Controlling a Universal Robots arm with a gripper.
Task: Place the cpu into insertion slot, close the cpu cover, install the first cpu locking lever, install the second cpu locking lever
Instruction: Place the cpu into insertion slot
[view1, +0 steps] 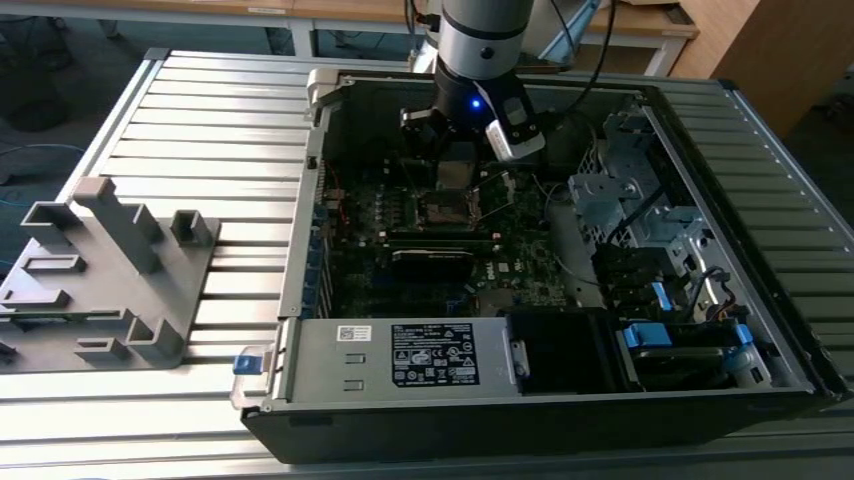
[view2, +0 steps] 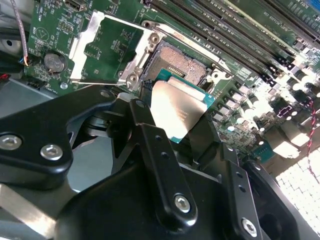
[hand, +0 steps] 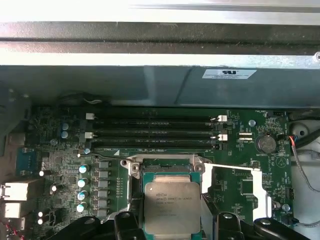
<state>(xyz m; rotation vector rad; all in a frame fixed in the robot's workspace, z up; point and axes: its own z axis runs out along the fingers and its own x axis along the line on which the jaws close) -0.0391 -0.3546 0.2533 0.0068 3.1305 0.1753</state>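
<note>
Exterior view: your black two-finger hand (view1: 457, 162) hangs inside the open black computer case (view1: 300, 270), which stands on the slatted grey metal bench (view1: 200, 120). The hand sits right above the small square dark insertion slot (view1: 447, 208) with the thin silver rim. The small flat square silver-grey cpu (view1: 454, 176) is in the hand, just above the slot.

Second wrist view: the hand is clamped on the cpu (view2: 177, 107). The black fingers (view2: 150, 145) pinch two opposite edges, so the underside stays free to seat, I'd say. The chip is tilted and overlaps the near edge of the slot (view2: 179, 66). I read it as not seated; I can't tell whether it touches the rim. The thin shiny silver cpu cover (view2: 82, 42), a frame with a square window, is swung open and lies flat beside the slot. That's why the socket is bare. The long narrow black memory slots (view2: 240, 30) run along the slot's far side.

First wrist view: the cpu (hand: 171, 207) is roughly square to the slot (hand: 166, 170) and covers its near part; the far strip of the slot is exposed. The cover (hand: 258, 192) lies open beside the slot, clear of the hand's path. The memory slots (hand: 155, 132) lie beyond the slot.

My call: step one is underway, with the chip over the slot and not yet released.
</note>
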